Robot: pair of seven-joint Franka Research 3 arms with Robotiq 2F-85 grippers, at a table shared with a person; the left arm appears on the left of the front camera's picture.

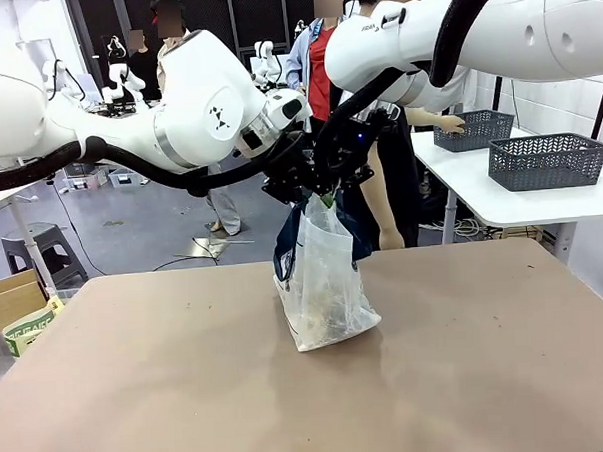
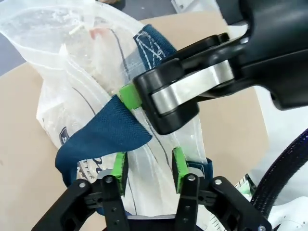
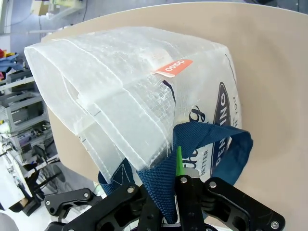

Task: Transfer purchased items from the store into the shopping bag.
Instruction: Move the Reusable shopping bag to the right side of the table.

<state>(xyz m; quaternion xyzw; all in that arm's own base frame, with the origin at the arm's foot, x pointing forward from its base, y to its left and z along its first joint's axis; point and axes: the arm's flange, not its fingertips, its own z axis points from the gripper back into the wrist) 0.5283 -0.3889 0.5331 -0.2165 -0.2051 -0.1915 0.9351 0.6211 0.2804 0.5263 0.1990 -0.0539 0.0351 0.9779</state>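
Observation:
The shopping bag (image 1: 324,285), translucent white with navy handles, stands upright mid-table, and dim tan shapes of purchased items (image 1: 321,323) show through its lower part. Both grippers meet above its mouth. My right gripper (image 1: 334,185) is shut on a navy handle (image 3: 211,139), which runs down between its fingers (image 3: 168,185). In the left wrist view the same gripper (image 2: 131,95) pinches the bag's rim beside the handle (image 2: 108,132). My left gripper (image 1: 298,194) hovers just beside it, its green pads (image 2: 120,166) apart with bag film (image 2: 82,86) behind them. I cannot tell which grey lattice basket is the store.
Bare tan table (image 1: 139,393) surrounds the bag. Two grey lattice baskets (image 1: 547,160) (image 1: 474,128) sit on a white table at the back right, a person's hand on the farther one. A person stands behind the bag. Cardboard boxes (image 1: 15,309) lie off the left edge.

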